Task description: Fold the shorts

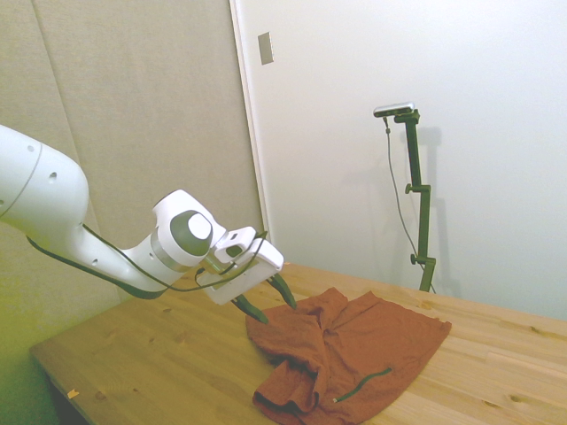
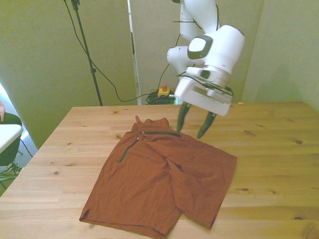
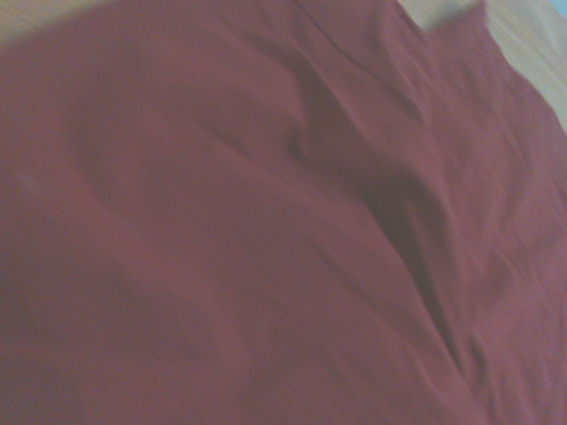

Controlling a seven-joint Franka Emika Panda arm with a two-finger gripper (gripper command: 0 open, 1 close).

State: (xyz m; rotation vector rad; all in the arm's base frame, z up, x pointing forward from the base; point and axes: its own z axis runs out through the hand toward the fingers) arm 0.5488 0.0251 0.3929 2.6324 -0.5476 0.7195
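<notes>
A lab: bare padded wall panels (image 1: 133, 115) (cables trailing) behind wooden table (image 2: 269, 149).

Matt, creased cloth shorts (image 2: 164, 179) on smooth, knotty wooden table (image 2: 269, 149)

Side view: stands off one side of the table (image 1: 151, 354), looking across it toward a white wall; mid distance.
Front view: looks across the table from the edge opposite the arm, angled slightly downward; mid distance.
Wrist view: very close, looking down on cloth; blurred.
Shared: side and front views both take in the shorts (image 1: 345, 350) and gripper (image 1: 268, 299); the wrist view shows only the shorts.
</notes>
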